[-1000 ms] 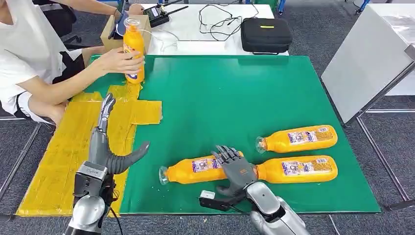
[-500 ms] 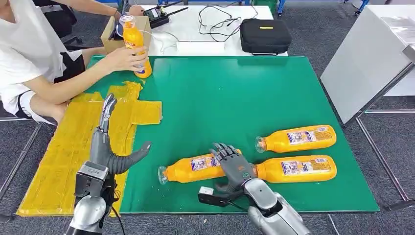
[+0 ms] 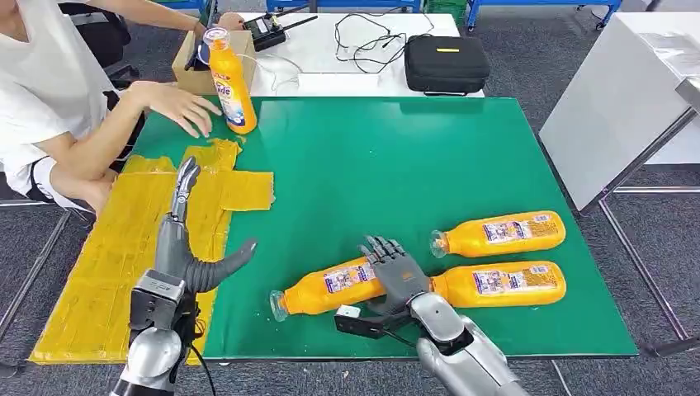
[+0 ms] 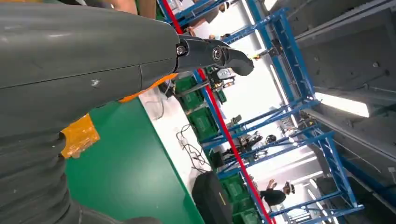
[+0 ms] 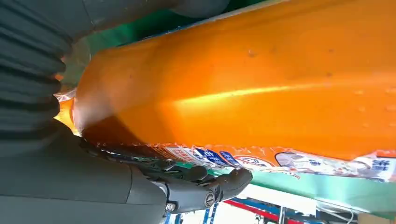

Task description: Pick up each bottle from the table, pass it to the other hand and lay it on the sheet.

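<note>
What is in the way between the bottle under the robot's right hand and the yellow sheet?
Nothing visible. Only bare green table lies between the bottle under the right hand and the yellow sheet. The left hand hovers open over the sheet.

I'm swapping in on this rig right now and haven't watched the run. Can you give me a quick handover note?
Right hand: wrapped over the nearest lying orange plastic bottle at the green mat's front edge; bottle still on the mat.
Left hand: open, empty, over the yellow sheet.
Two more orange bottles lie to the right, one near, one behind it. A fourth stands upright at the mat's far left corner beside a person's hand.
Done: nothing lies on the sheet.
Left: lift, pass, lay every bottle.
</note>
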You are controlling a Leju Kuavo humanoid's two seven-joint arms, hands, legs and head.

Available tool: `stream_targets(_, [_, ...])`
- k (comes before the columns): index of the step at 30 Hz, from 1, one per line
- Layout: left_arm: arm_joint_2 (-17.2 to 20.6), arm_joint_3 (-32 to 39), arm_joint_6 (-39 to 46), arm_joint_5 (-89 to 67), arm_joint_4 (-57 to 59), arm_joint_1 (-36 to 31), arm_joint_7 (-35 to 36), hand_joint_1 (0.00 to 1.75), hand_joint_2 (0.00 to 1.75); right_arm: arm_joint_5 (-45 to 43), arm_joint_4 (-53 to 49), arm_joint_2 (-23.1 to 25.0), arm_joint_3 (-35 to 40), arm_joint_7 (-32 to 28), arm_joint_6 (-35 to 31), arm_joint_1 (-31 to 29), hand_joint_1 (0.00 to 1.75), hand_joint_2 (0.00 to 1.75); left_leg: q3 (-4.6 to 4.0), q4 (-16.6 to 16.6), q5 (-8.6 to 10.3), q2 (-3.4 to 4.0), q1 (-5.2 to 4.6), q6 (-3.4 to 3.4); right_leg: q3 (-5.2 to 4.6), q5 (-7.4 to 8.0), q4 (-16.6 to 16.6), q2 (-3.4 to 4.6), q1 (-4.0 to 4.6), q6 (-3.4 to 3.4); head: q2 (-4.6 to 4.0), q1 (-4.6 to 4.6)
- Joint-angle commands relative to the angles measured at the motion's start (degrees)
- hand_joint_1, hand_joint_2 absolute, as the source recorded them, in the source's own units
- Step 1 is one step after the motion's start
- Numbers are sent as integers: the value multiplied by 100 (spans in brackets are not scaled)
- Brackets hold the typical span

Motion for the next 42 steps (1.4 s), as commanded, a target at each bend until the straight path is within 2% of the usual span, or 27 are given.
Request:
stream_targets(1, [-3,-143,-7,6,327,-191,23,0,175,2,638,-59,192,31,129,18,24,175,12,-7,1,-5,2,-5,20,-4,-9,-18,3,1,0,0])
stream_targets(9, [-3,-143,-7,6,327,-191,23,0,175,2,638,-59,192,31,129,18,24,175,19,-8,2,-5,1,-4,26,-4,-10,-21,2,2,0,0])
stream_targets(10, [-3,-143,-7,6,327,-191,23,0,175,2,638,-59,192,31,129,18,58,175,21,-6,1,-4,1,-3,26,-3,-8,-14,3,1,0,2])
stream_targets(12, [-2,-156,-8,11,328,-193,24,0,175,-3,686,-62,212,26,178,-2,148,175,22,-6,1,-3,1,-3,26,-3,-7,-12,2,1,0,0])
stream_targets(14, [-10,-167,-3,30,351,-206,26,0,175,-24,727,-101,252,-27,200,-23,161,175,21,-7,2,-6,0,-4,27,-4,-9,-17,1,2,0,0])
stream_targets(15, [-12,-168,-2,30,351,-206,26,0,175,-29,729,-105,249,-31,196,-23,173,175,21,-7,2,-9,2,-4,29,-4,-9,-20,3,1,0,0])
stream_targets(22, [11,-318,-4,-118,293,-167,79,0,175,-1,408,-153,203,-7,116,16,175,175,23,-5,0,-16,1,-1,35,-6,-9,-22,3,11,0,2])
stream_targets(23, [19,-335,-49,-145,304,-167,123,0,175,1,251,-142,95,24,-232,92,175,175,24,-4,0,-15,0,1,35,-5,-8,-18,3,11,0,0])
stream_targets(28, [-15,-342,-91,-205,214,-122,193,0,175,75,-173,-98,-75,26,-230,267,175,175,13,-2,-1,-14,-2,0,28,-6,-4,-17,0,14,0,0])
stream_targets(32, [-28,-321,-106,-221,176,-92,218,0,175,132,-282,-41,-205,44,-324,361,175,175,3,-3,-6,-8,-3,0,72,-10,-5,-15,0,15,0,0])
stream_targets(42, [-28,-321,-106,-221,176,-92,218,0,175,132,-282,-41,-205,44,-324,361,175,175,-1,3,-9,2,-1,-2,71,-10,-2,-13,2,15,0,0])
